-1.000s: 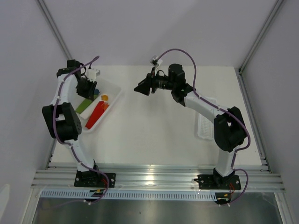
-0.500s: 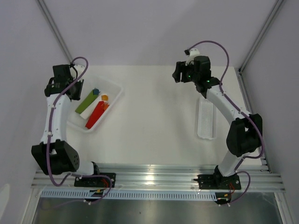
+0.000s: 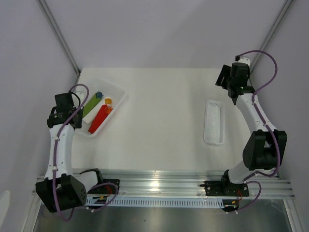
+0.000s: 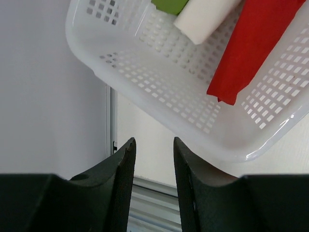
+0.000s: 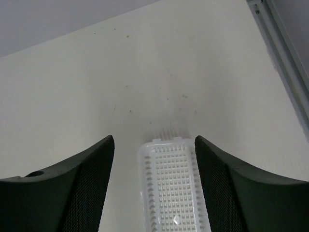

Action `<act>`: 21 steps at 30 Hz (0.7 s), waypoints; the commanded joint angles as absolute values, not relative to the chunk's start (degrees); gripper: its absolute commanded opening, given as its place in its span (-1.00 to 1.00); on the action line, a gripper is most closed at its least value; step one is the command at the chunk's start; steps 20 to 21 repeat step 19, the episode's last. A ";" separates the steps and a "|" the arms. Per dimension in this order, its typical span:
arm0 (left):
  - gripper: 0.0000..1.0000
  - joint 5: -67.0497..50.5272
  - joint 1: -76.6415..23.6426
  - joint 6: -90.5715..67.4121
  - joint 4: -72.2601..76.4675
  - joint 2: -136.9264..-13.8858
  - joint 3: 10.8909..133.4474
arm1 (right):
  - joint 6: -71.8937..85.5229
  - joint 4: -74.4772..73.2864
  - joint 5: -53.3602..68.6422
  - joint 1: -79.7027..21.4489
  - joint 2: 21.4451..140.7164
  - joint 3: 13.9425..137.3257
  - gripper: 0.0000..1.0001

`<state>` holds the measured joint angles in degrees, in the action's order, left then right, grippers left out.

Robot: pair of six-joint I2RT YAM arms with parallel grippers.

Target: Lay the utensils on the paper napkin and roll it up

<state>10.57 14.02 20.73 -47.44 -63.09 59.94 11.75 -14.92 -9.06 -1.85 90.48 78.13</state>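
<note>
The paper napkin (image 4: 256, 43) lies as a red strip inside the basket (image 4: 145, 82); the utensils are not discernible. The left hand (image 4: 153, 145) hangs just outside the basket's rim, narrowly parted and empty; the right hand (image 5: 154, 141), spread and empty, is well away from it. The left hand would do best to keep drawing back from the basket, leaving the napkin where it lies.

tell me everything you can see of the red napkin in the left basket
The paper napkin is bright red, gathered into a narrow strip; folded or rolled, I cannot tell. It lies diagonally in the white perforated basket, beside a white bar and a green bar, an orange block at its far end. The left pincer, outside the basket, does not touch it.
</note>
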 commanded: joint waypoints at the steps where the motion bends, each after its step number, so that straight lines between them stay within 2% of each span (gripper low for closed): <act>1: -0.18 11.61 16.17 18.02 -46.76 -59.68 58.28 | 15.28 -14.68 -16.42 -2.11 87.54 77.43 0.42; 21: -0.17 11.07 17.93 17.58 -47.20 -55.55 54.05 | 18.20 -11.08 -17.84 -2.20 84.55 73.13 0.41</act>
